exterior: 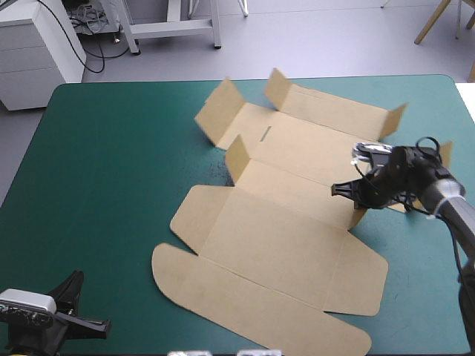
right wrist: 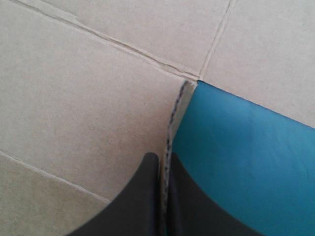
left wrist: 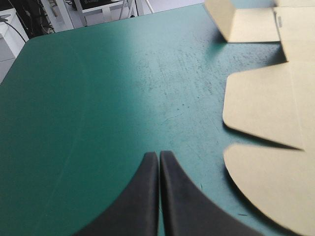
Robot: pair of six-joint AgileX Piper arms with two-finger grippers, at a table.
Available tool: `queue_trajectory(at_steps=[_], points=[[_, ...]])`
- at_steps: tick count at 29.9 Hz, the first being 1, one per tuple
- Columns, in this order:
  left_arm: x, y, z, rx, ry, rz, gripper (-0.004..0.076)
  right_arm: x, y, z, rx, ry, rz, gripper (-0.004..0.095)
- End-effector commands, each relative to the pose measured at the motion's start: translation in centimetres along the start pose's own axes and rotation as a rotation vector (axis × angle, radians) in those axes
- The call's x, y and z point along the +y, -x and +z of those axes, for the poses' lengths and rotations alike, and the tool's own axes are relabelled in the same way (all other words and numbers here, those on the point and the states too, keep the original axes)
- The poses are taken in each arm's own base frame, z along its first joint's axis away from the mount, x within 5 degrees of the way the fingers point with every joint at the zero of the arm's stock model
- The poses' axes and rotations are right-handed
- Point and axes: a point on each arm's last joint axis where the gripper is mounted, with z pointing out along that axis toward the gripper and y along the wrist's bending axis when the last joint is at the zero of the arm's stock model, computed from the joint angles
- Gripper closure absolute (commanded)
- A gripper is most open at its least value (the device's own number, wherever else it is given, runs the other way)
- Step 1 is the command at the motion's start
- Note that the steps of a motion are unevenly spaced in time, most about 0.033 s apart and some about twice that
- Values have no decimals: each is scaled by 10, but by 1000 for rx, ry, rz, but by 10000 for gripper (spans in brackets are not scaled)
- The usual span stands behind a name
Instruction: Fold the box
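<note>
At the near left corner of the surface stands the left gripper, well apart from the box. In the left wrist view its two black fingers are pressed together into one point and nothing is between them. Ahead of them lies only the bare teal-green cover, and the rounded near flaps of the brown board lie off to one side.

The box lies from the middle of the surface toward the right side. It is a cut sheet of brown board, spread out and mostly flat. Its rounded flaps point toward the near edge, and several small flaps at its far part stand up, tilted.

At the right edge of the box the right gripper comes in from the right, low over the board. In the right wrist view its fingers are clenched on a thin raised edge of the box. This edge runs up between them, with a creased brown panel on one side and the teal-green cover on the other.
</note>
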Motion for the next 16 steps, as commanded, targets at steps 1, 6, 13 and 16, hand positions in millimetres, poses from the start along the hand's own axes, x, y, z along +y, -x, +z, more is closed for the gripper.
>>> queue_trajectory(at_steps=[1,6,13,16], points=[[1,12,-2,-82,3,-10,734,31,38,-8,-45,33,-330,916],[1,12,-2,-82,3,-10,734,69,71,0,20,60,-759,927],[1,12,-2,-82,3,-10,734,134,101,1,-54,-10,-1291,927],[1,12,-2,-82,3,-10,734,164,106,-6,-139,-14,-1505,927]])
